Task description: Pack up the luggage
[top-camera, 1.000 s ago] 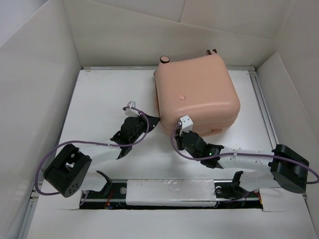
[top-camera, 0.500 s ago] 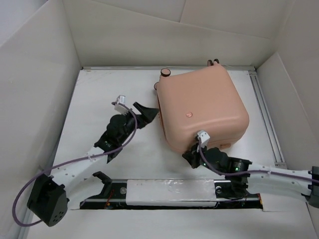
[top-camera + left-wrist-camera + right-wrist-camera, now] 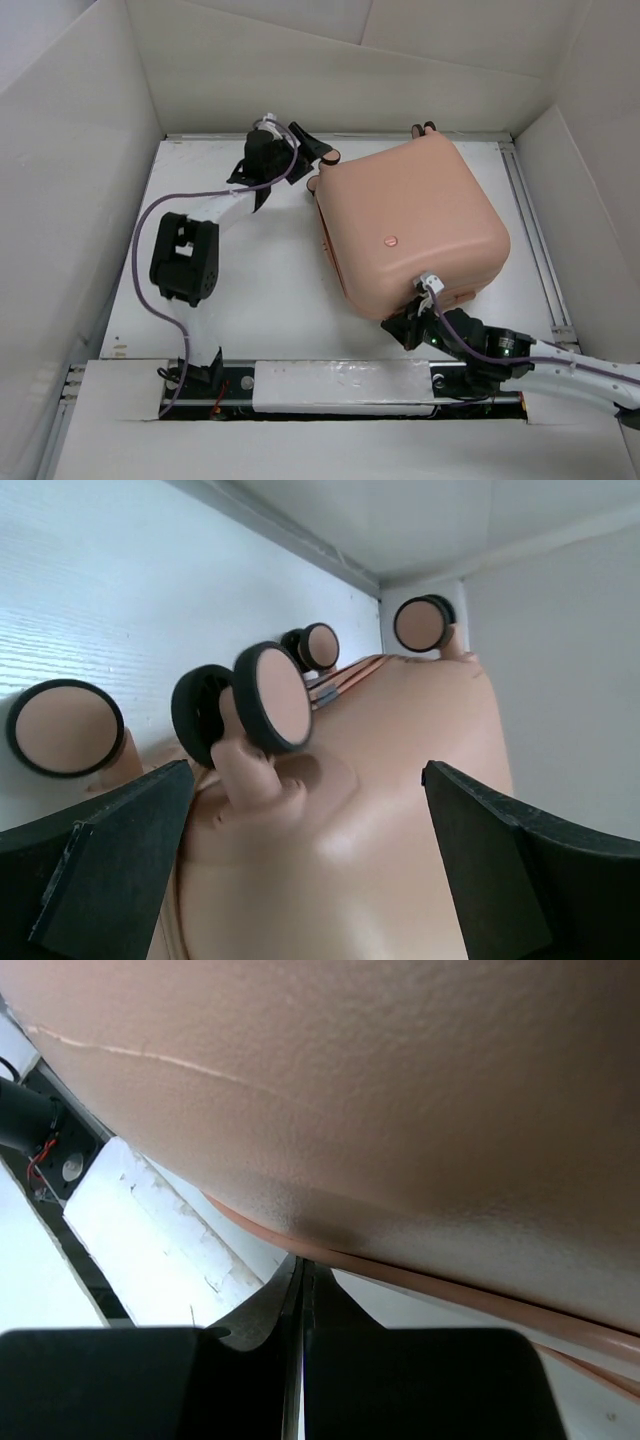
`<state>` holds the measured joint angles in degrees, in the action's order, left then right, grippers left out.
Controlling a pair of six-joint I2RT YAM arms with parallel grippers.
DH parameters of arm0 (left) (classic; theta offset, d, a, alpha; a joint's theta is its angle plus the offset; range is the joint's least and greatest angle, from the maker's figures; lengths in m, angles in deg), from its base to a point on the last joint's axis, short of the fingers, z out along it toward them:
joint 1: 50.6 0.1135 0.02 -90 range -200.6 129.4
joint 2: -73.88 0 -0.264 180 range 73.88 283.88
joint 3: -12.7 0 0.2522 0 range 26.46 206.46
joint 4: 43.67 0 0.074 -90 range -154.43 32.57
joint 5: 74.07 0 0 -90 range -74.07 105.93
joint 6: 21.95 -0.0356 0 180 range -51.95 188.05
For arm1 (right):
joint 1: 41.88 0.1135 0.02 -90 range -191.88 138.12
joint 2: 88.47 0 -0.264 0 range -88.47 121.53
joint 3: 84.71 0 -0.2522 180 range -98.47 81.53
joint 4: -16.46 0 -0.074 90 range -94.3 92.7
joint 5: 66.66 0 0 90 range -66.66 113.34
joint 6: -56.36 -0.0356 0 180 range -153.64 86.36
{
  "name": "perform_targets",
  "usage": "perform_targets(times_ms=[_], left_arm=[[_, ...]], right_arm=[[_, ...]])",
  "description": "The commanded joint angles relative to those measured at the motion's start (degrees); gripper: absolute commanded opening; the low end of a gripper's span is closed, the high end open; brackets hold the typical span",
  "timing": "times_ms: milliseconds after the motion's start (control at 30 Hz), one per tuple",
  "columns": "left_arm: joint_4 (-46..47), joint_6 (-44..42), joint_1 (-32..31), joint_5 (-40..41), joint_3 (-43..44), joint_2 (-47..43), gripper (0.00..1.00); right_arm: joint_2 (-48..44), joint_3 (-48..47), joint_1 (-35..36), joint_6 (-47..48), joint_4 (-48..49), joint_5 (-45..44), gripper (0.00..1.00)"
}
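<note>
Right of centre in the top view, room is blocked by the peach-pink hard-shell suitcase (image 3: 415,225), set nearly against the white back wall (image 3: 330,90). Bare white table (image 3: 270,290) is left free at centre left, bordered by the black-and-white left arm (image 3: 183,258).

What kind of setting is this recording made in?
Probably a lab test cell: a white table boxed in by plain white panels, with the luggage on it.

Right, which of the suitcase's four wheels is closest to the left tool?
The central twin wheel on its stem, just ahead of the open left tool; the others sit aside or farther back.
</note>
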<state>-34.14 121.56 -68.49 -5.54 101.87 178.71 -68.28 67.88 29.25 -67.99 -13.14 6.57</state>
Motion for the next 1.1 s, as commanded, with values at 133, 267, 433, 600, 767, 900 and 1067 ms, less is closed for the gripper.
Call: perform_targets(times_ms=[133, 267, 433, 600, 767, 900, 1067], left_arm=[[-3.2, 1.0, -0.1, -7.0, 13.1, 10.8, 1.0], [-1.1, 2.3, -0.7, -8.7, 18.6, 14.6, 1.0], [6.5, 6.4, -1.4, -10.0, 19.4, 18.5, 0.66], [13.9, 11.8, -1.4, -11.9, 18.2, 19.8, 0.04], [22.5, 12.4, 1.4, -9.2, 7.3, 12.3, 0.0], [25.5, 13.8, 6.6, -10.7, 1.6, 3.7, 0.0], [25.5, 13.8, 10.3, -10.7, -5.5, -5.9, 0.0]], right_arm=[[2.0, -2.8, 1.4, -2.5, 4.0, 4.0, 0.0], [3.1, -1.6, 1.4, -2.5, 6.1, 5.3, 0.0], [4.8, -1.6, 1.4, -2.5, 7.2, 5.3, 0.0], [4.8, -1.6, 1.4, -3.0, 6.4, 4.3, 0.0], [0.7, -1.6, 1.4, -4.1, 3.4, 1.5, 0.0], [-1.6, -3.2, 1.4, -2.9, 2.8, -1.3, 0.0], [4.0, -8.8, 0.7, 2.9, 3.9, -3.6, 0.0]])
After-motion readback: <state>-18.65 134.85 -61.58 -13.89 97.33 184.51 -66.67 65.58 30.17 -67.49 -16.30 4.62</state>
